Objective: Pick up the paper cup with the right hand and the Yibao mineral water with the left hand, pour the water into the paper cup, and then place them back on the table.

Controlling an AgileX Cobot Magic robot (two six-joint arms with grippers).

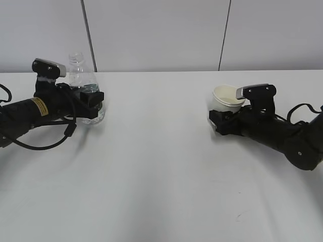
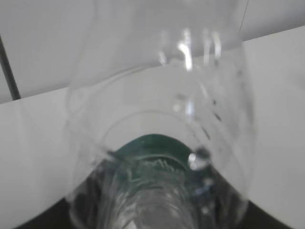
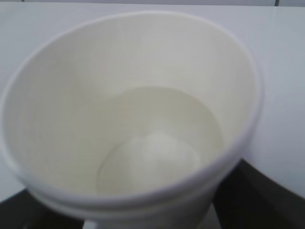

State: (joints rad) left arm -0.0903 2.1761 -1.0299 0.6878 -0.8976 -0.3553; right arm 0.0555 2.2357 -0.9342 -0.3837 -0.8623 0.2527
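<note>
The Yibao mineral water [image 1: 82, 74] stands upright at the left of the table [image 1: 161, 171], uncapped, with a little water [image 1: 94, 117] low inside. My left gripper [image 1: 94, 98] is shut on its dark green label band. In the left wrist view the clear bottle [image 2: 162, 109] fills the frame. The paper cup [image 1: 225, 97] is at the right, between the jaws of my right gripper [image 1: 221, 121], which hides its base. In the right wrist view the cup [image 3: 133, 95] shows its inside, with a liquid line above the bottom. Dark fingers [image 3: 269, 200] flank it; contact is not visible.
A grey panelled wall [image 1: 161, 35] runs behind the table's far edge. Black cables [image 1: 45, 143] loop from the left arm onto the tabletop. White tabletop lies between the two arms and toward the front.
</note>
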